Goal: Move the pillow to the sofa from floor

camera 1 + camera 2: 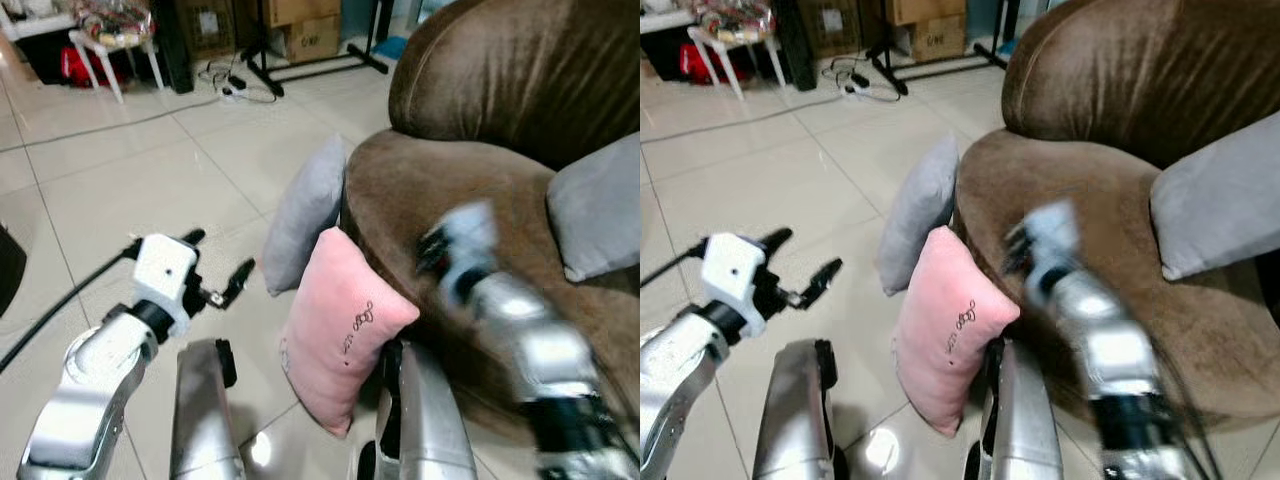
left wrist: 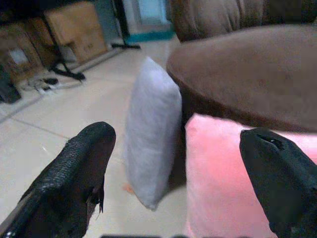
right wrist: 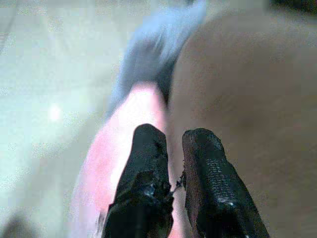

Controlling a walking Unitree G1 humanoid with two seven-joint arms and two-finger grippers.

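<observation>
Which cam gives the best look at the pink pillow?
Left eye view: the whole pink pillow stands on the floor, leaning on the sofa, sharp. Right eye view shows it about as well. Left wrist view crops it to the top; right wrist view blurs it.

We count three pillows: one pink pillow (image 1: 340, 330) and one grey pillow (image 1: 305, 212) on the floor, another grey cushion (image 1: 598, 205) far right on the one brown sofa (image 1: 480, 180). Two grippers are up: left gripper (image 1: 218, 265), right gripper (image 3: 171, 148).
</observation>
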